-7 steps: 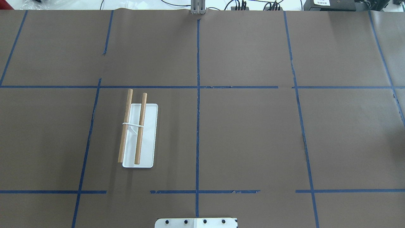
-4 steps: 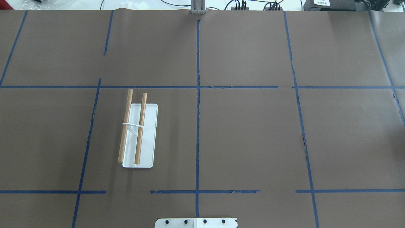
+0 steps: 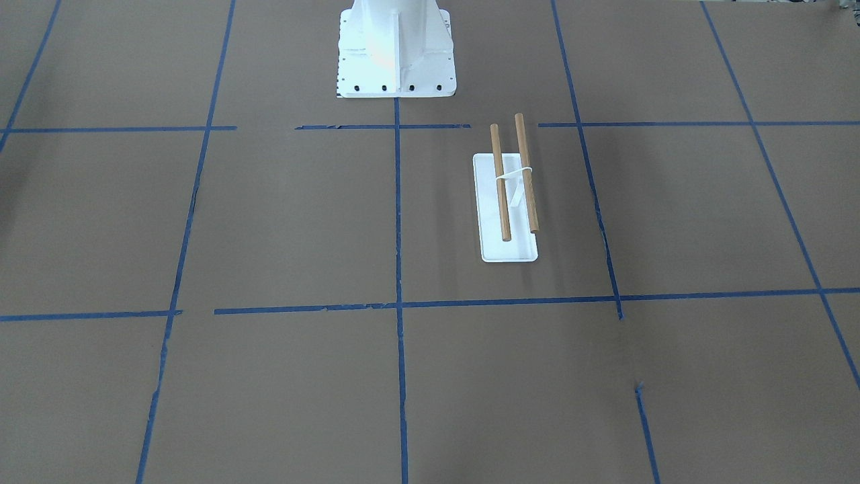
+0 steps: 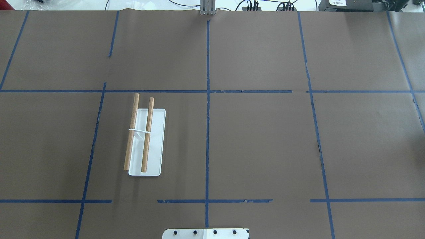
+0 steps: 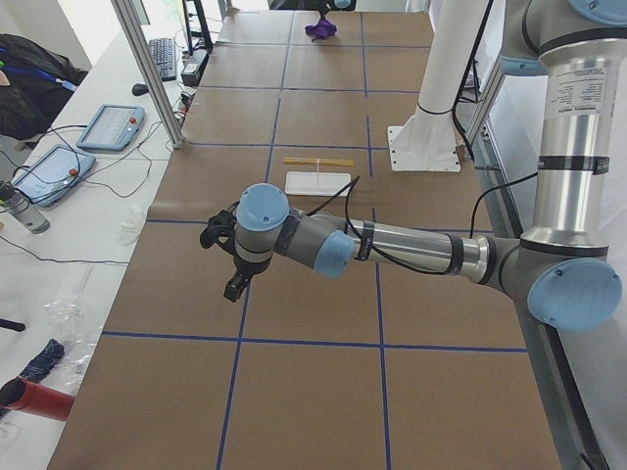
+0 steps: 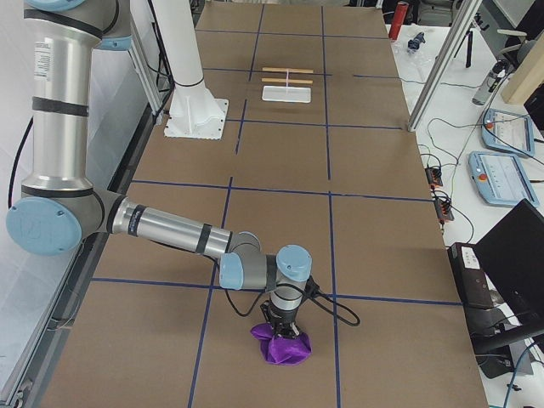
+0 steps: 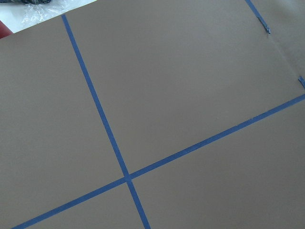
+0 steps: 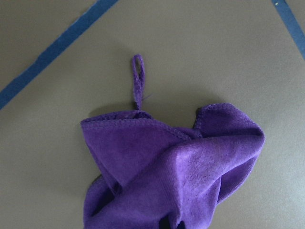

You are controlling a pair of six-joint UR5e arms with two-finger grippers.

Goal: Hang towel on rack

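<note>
The purple towel (image 8: pixel 181 167) lies crumpled on the brown table, its hanging loop (image 8: pixel 137 78) stretched flat beside it. In the exterior right view the towel (image 6: pixel 280 347) is at the table's near end and my right gripper (image 6: pixel 283 327) stands directly over it, touching or just above; I cannot tell whether it is open or shut. The rack (image 4: pixel 147 132), two wooden bars on a white base, stands bare far from the towel and also shows in the front view (image 3: pixel 500 195). My left gripper (image 5: pixel 227 262) hovers above bare table; I cannot tell its state.
Blue tape lines (image 4: pixel 208 99) grid the brown table. The robot's white base (image 3: pixel 395 47) stands at the table's edge. Tablets and cables (image 6: pixel 501 174) lie on the white bench beyond the table. A red cylinder (image 6: pixel 399 19) stands at the far end.
</note>
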